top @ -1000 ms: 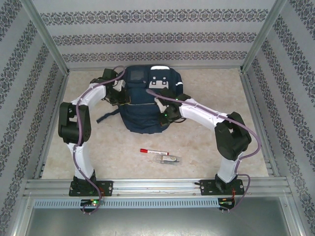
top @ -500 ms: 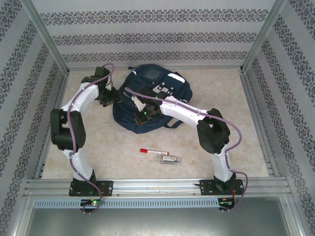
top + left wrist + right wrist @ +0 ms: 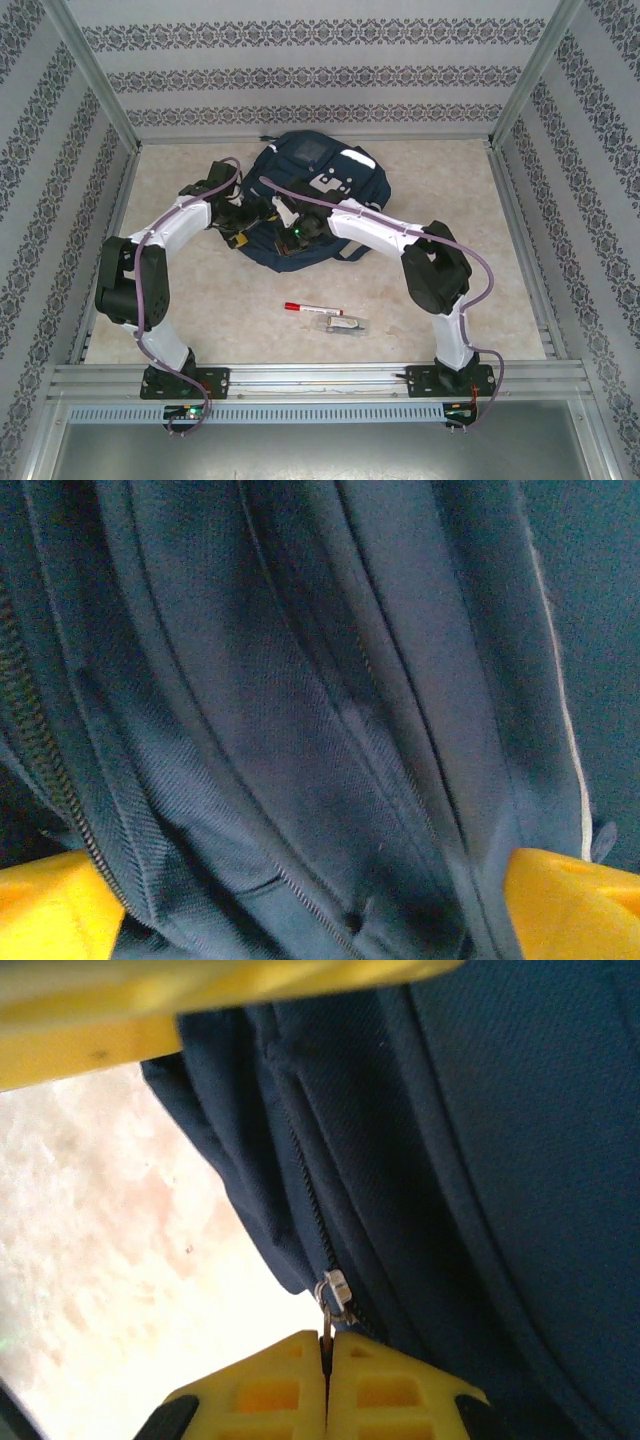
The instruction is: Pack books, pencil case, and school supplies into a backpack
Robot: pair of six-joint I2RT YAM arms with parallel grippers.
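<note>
Counter (image 3: 450, 200): pale marbled surface, spreading out on every side of both tools. Backpack (image 3: 320, 190): navy fabric, lying flat directly under the two tools, most of its bulk beyond them toward the far wall. A dark strap trails out on the right tool's side. Left tool (image 3: 245, 222): down against the backpack's left edge. In the wrist view the left tool (image 3: 310, 910) has its yellow tips spread wide, one at each lower corner. Folded blue fabric and a zip line lie between them, and nothing is pinched. Right tool (image 3: 290, 225): just beside the left one, at the backpack's near edge. Seen from its own wrist, the right tool (image 3: 327, 1380) has its yellow tips pressed together. Marker pen (image 3: 299, 308): white with a red cap, on the counter well behind both tools, toward the arm bases. Clear-wrapped item (image 3: 343, 324): just beside the pen, a little nearer the bases. Zipper pull (image 3: 335, 1295): small metal tab at the zip's end, clamped between the right tool's tips.
</note>
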